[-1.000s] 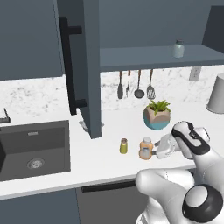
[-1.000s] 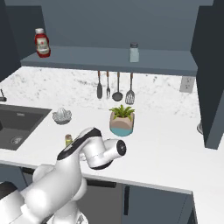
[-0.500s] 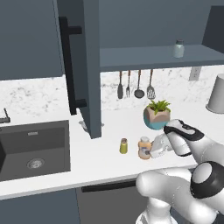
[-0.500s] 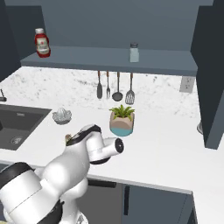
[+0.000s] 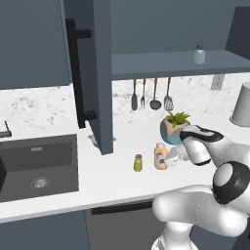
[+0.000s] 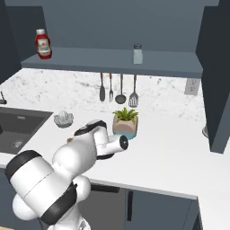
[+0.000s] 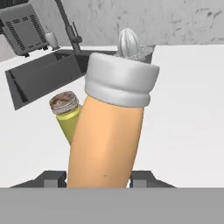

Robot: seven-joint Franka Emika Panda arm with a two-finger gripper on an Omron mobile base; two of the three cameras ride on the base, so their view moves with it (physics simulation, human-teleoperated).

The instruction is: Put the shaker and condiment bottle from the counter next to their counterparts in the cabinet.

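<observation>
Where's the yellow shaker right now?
In the left base view the shaker stands on the counter, just left of the condiment bottle, right of the sink.

The white arm with dark joints reaches forward, low; its two-finger gripper (image 5: 165, 159) seems clamped around something

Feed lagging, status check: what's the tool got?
Tool shut on condiment bottle, just above the counter. Shaker stands just beside. Cabinet door open.

Two shakers (image 5: 138, 162) (image 5: 198, 54), one orange condiment bottle (image 5: 159, 156), one red bottle (image 6: 43, 44), four hanging utensils (image 5: 151, 95), one potted plant (image 5: 173, 127), one juicer (image 6: 64, 119)
</observation>
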